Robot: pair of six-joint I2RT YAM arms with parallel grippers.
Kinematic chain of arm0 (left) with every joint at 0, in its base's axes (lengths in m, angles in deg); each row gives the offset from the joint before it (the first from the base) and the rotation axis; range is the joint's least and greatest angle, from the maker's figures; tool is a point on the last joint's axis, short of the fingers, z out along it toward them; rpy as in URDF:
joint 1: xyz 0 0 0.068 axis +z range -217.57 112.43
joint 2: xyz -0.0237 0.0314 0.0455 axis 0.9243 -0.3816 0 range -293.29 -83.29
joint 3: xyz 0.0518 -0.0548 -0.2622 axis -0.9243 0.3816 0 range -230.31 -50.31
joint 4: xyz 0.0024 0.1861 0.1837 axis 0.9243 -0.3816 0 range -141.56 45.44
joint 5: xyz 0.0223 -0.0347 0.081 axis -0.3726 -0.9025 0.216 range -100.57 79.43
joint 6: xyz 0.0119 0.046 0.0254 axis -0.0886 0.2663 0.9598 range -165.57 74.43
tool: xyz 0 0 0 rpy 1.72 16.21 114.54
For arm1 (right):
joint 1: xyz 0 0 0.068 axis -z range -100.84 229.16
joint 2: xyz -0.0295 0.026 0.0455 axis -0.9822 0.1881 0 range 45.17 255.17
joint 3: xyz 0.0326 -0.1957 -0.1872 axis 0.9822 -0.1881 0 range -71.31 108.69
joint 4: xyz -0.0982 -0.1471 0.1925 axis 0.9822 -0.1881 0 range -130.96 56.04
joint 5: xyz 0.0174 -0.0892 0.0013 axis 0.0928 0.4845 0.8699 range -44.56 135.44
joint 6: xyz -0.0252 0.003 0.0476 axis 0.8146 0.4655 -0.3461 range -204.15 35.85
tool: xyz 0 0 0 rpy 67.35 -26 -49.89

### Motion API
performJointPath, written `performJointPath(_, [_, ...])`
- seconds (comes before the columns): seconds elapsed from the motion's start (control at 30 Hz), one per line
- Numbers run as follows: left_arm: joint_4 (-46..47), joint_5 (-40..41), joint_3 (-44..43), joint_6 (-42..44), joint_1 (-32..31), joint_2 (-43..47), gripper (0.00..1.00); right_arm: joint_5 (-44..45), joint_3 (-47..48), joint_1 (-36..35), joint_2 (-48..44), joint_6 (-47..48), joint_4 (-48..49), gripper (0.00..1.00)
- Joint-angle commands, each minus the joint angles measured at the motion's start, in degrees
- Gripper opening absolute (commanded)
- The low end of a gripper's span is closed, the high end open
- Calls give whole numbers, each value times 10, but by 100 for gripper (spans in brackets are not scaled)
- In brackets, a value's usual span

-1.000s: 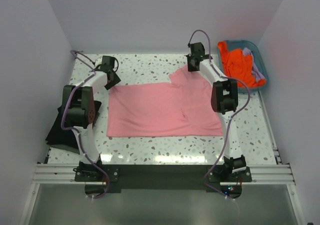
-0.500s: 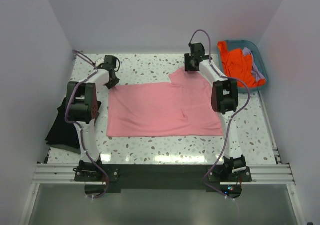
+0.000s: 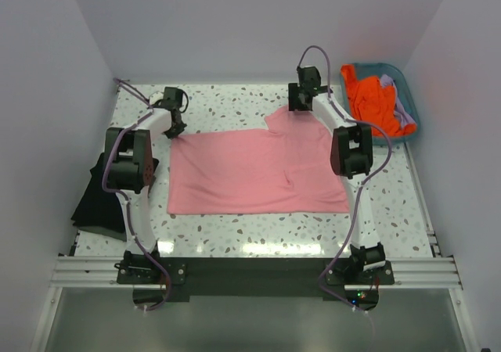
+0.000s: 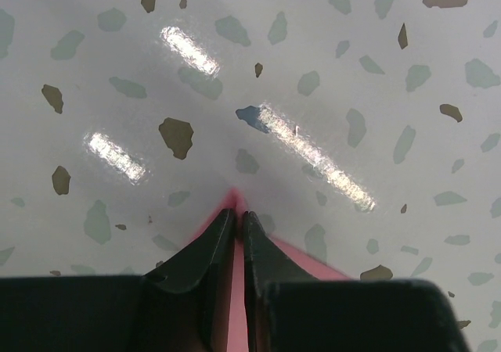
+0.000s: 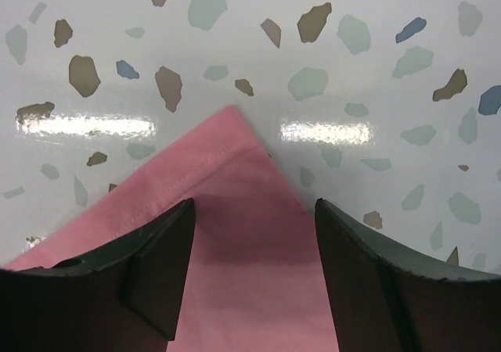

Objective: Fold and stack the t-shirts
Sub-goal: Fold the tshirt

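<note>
Salmon-pink t-shirt point(image 3: 250, 172) flat on table point(image 3: 227, 102), long axis running left to right. Left end effector point(image 4: 236, 217) pinched narrow on far-left corner. Right end effector point(image 5: 254, 211) wide, straddling far-right sleeve corner directly beneath; not yet gripped.

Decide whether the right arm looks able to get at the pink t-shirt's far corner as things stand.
Probably yes. The right gripper hangs open directly over that corner of the pink t-shirt, its jaws standing one on either side of the point, and nothing lies between them and the fabric.
</note>
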Motion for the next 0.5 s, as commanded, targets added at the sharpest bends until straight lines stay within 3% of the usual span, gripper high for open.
performJointPath(0.0, [-9, 5, -16, 0, -2, -9, 13, 8, 54, 1, 21, 6, -19, 67])
performJointPath(0.23, [3, -7, -4, -1, -2, 3, 10, 12, 74, 1, 28, -23, -49, 64])
performJointPath(0.47, [6, -14, -2, 0, -2, 10, 8, -10, 101, 1, 47, -57, -88, 48])
